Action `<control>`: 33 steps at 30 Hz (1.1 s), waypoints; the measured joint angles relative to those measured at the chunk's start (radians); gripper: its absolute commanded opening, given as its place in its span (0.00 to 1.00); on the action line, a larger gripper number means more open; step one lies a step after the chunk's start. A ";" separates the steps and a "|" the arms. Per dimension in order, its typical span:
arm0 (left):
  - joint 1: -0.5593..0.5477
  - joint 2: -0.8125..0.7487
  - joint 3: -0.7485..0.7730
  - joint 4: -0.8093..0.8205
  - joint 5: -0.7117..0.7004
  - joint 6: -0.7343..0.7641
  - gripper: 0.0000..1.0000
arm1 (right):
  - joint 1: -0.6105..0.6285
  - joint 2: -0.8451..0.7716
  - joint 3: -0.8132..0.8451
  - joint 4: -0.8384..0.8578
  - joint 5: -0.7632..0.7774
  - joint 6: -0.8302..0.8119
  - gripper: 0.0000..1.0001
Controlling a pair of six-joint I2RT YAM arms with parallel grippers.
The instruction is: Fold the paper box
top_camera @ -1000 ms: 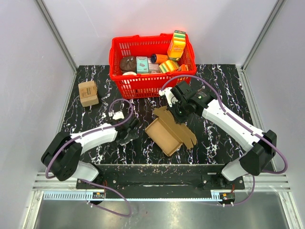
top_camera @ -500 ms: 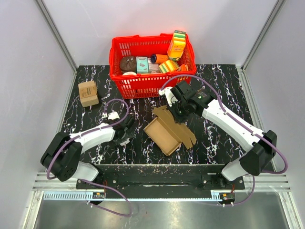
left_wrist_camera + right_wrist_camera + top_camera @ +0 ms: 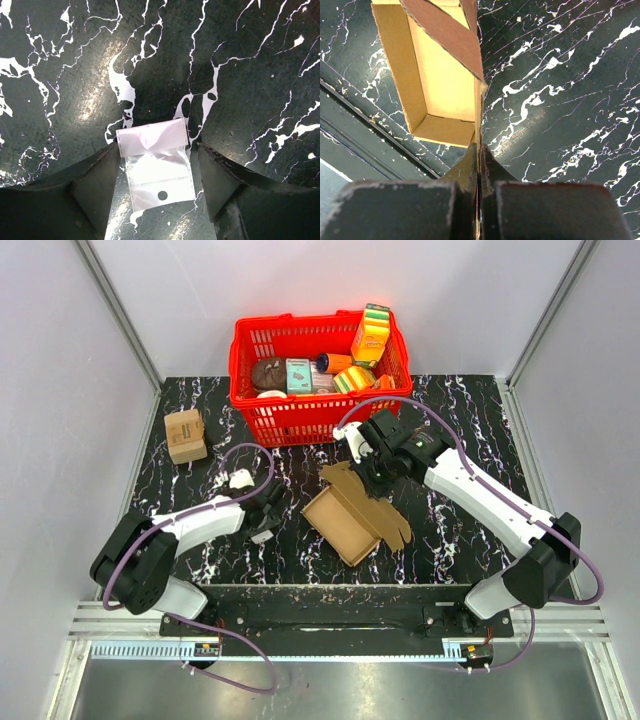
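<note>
The paper box [image 3: 348, 522], plain brown cardboard, lies half-formed on the black marble table, open side up, with notched flaps spread to the right. My right gripper [image 3: 378, 476] is at its far end, shut on a thin upright cardboard wall. In the right wrist view that wall's edge runs straight into the shut gripper [image 3: 479, 148], with the box's open inside [image 3: 445, 85] to the left. My left gripper [image 3: 268, 516] is low over the table, left of the box and apart from it. In its wrist view it [image 3: 159, 148] stands open astride a small clear plastic bag [image 3: 157, 172] lying flat.
A red basket [image 3: 300, 416] holding colourful packages stands at the back centre, just beyond the right gripper. A small tan printed box [image 3: 186, 434] sits at the far left. The table's front edge runs close below the paper box.
The left arm has moved its gripper only slightly, and its jaws have narrowed. The right arm and the box have not moved.
</note>
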 measured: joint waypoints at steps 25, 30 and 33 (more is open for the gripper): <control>-0.042 -0.092 -0.040 0.013 0.011 0.108 0.51 | 0.000 0.000 0.000 -0.001 0.007 0.003 0.00; -0.091 -0.264 -0.042 -0.044 0.019 0.138 0.49 | 0.000 0.002 0.000 -0.001 0.007 0.003 0.00; -0.150 -0.365 -0.040 -0.077 0.023 0.160 0.49 | 0.000 0.008 0.000 -0.002 0.005 0.003 0.00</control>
